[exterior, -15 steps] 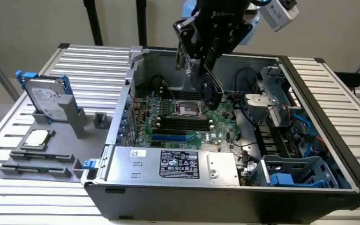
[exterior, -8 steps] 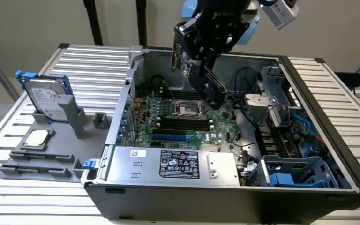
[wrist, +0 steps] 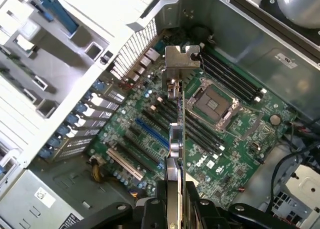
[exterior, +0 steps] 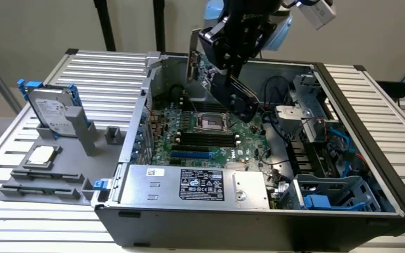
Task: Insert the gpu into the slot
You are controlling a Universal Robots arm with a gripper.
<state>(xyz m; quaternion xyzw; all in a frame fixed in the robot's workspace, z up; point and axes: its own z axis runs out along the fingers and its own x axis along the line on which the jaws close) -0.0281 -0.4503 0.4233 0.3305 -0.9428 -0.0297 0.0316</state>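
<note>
Beneath the jaws, an open computer case (exterior: pixel 259 229) with the motherboard (wrist: pixel 240 139) on its floor. Gripped edge-on between the jaws, the gpu (exterior: pixel 234 97), hanging tilted above the board and apart from it. Lower than the jaws and off the card's line, the blue slot (wrist: pixel 152 134). Likely hazard: coming down crooked onto the black memory slots (exterior: pixel 202 139), given that tilt. Contact edge hidden, so alignment hard to judge.

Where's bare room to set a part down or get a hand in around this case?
Free: the slatted table behind the grey fixture, and its strip on the exterior view's right of the case. Crowded inside: gripper holds the gpu over the motherboard, power supply and cables flanking.
</note>
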